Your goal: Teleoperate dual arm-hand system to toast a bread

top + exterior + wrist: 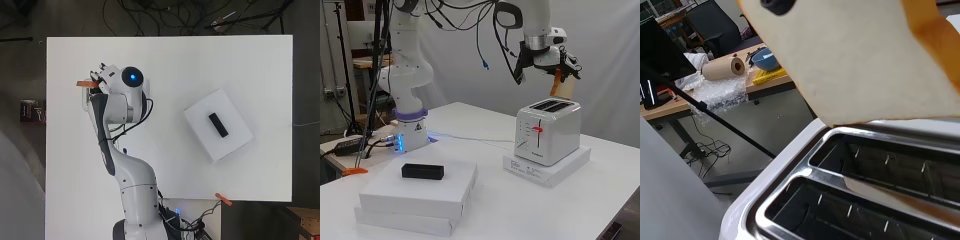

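A slice of bread (563, 88) with a brown crust hangs tilted just above the white two-slot toaster (547, 131), with the hand (551, 59) shut on its top edge. In the wrist view the bread (855, 60) fills the upper part, its lower edge close over one of the two open slots (890, 167); both slots look empty. The toaster's red lever (536, 129) sits high on its front. From overhead the arm covers the toaster, and only the bread's orange crust (85, 84) pokes out beside the hand (102, 77).
The toaster stands on a flat white box (547, 169). A stack of white boxes (420, 195) with a black block (422, 171) on top lies nearer the camera, also seen overhead as box (235, 142) and block (218, 124). An orange clamp (223, 199) grips the table edge.
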### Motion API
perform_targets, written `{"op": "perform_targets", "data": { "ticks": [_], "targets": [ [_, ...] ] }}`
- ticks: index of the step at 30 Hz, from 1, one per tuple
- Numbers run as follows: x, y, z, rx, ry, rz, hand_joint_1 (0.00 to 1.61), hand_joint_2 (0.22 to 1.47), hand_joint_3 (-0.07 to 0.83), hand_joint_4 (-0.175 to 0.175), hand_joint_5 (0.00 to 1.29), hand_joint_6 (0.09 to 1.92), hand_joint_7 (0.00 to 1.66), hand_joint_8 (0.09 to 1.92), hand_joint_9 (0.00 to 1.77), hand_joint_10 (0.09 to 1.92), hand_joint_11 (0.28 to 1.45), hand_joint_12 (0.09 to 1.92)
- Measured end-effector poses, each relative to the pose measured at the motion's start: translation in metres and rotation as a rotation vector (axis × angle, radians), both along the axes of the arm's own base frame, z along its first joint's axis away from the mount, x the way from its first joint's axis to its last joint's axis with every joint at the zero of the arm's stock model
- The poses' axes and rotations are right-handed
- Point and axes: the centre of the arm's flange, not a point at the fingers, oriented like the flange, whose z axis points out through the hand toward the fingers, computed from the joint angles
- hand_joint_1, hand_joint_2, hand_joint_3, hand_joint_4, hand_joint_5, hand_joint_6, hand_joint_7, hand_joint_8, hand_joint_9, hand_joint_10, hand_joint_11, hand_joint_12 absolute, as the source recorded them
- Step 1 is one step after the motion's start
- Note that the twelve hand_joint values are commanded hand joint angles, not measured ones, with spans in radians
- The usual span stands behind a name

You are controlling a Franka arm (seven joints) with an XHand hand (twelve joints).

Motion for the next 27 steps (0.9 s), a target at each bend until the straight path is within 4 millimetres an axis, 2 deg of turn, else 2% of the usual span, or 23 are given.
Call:
{"op": "perform_targets", "data": {
  "ticks": [1, 2, 4, 8, 12, 13, 14, 15, 16, 18, 23, 25, 27],
  "targets": [
    [0.001, 0.000, -0.004, 0.005, 0.014, 0.004, 1.30, 1.17, -0.005, -0.162, 0.65, 1.38, 0.99, 0.92, 1.09, 0.81, 0.78, 0.13],
    [0.003, 0.000, -0.009, 0.002, 0.034, 0.015, 1.26, 1.18, -0.005, -0.152, 0.66, 1.38, 1.01, 0.93, 1.14, 0.63, 0.79, 0.13],
    [0.005, 0.000, -0.016, -0.008, 0.078, 0.036, 1.22, 1.20, -0.001, -0.157, 0.65, 1.40, 1.01, 1.00, 1.23, 0.37, 0.81, 0.13],
    [0.007, -0.004, -0.020, -0.011, 0.113, 0.020, 1.22, 1.19, 0.000, -0.171, 0.67, 1.34, 1.03, 1.01, 1.32, 0.20, 0.83, 0.13],
    [0.004, -0.008, -0.036, -0.021, 0.114, 0.001, 1.23, 1.19, 0.001, -0.175, 0.66, 1.31, 1.04, 1.02, 1.37, 0.15, 0.84, 0.16],
    [0.004, -0.009, -0.039, -0.021, 0.118, 0.000, 0.86, 1.13, -0.008, -0.164, 0.46, 0.92, 0.79, 0.76, 1.13, 0.10, 0.73, 0.12],
    [0.006, -0.010, -0.040, -0.014, 0.115, 0.002, 0.52, 1.05, -0.013, -0.143, 0.26, 0.54, 0.51, 0.46, 0.79, 0.09, 0.58, 0.09],
    [0.007, -0.009, -0.040, -0.007, 0.113, 0.010, 0.32, 1.00, -0.010, -0.124, 0.16, 0.29, 0.33, 0.25, 0.55, 0.09, 0.48, 0.09],
    [0.007, -0.007, -0.040, -0.005, 0.118, 0.019, 0.20, 0.97, -0.005, -0.112, 0.12, 0.15, 0.24, 0.14, 0.42, 0.09, 0.42, 0.09],
    [0.010, -0.009, -0.042, -0.027, 0.139, 0.047, 0.11, 0.97, 0.000, -0.100, 0.14, 0.09, 0.20, 0.09, 0.33, 0.09, 0.38, 0.09],
    [0.014, -0.024, -0.035, -0.079, 0.137, 0.020, 0.09, 0.99, 0.003, -0.100, 0.23, 0.09, 0.25, 0.09, 0.36, 0.09, 0.38, 0.09],
    [0.012, -0.038, -0.042, -0.113, 0.148, -0.036, 0.10, 0.99, 0.001, -0.095, 0.27, 0.09, 0.28, 0.09, 0.38, 0.09, 0.38, 0.09],
    [0.013, -0.062, -0.047, -0.175, 0.158, -0.094, 0.09, 1.00, 0.002, -0.092, 0.28, 0.09, 0.29, 0.09, 0.38, 0.09, 0.38, 0.09]
  ]
}}
